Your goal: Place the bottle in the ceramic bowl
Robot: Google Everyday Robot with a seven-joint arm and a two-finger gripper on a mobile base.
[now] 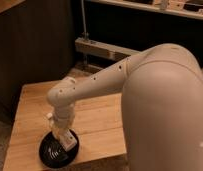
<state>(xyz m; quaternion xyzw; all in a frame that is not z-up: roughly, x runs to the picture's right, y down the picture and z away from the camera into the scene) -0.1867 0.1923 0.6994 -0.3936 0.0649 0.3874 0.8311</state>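
Whitish and pale, the bottle (pixel 69 140) shows as a small blocky shape low over the ceramic bowl (pixel 51 155), at the bowl's right-hand inner part, and whether it touches the bowl's surface or hangs just above it cannot be told. The bowl is glossy black and round, with light ring reflections inside, and it sits on the near left part of the wooden table (pixel 97 117), close to the front edge. The gripper (pixel 64 134) is directly above the bowl, pointed down at it, with the bottle at its lower end; how far its claw is spread, and whether it actually clamps the bottle, cannot be told from this view. Above it the cream-coloured arm (pixel 95 82) bends at a rounded joint over the table's left half and runs up and to the right into the large pale body (pixel 167 110) that fills the right side of the view. The table top is light planked wood. Behind the table stands a dark wall (pixel 35 45), and farther back a grey horizontal rail (pixel 102 50) crosses at mid height beside a thin upright pole (pixel 84 25)
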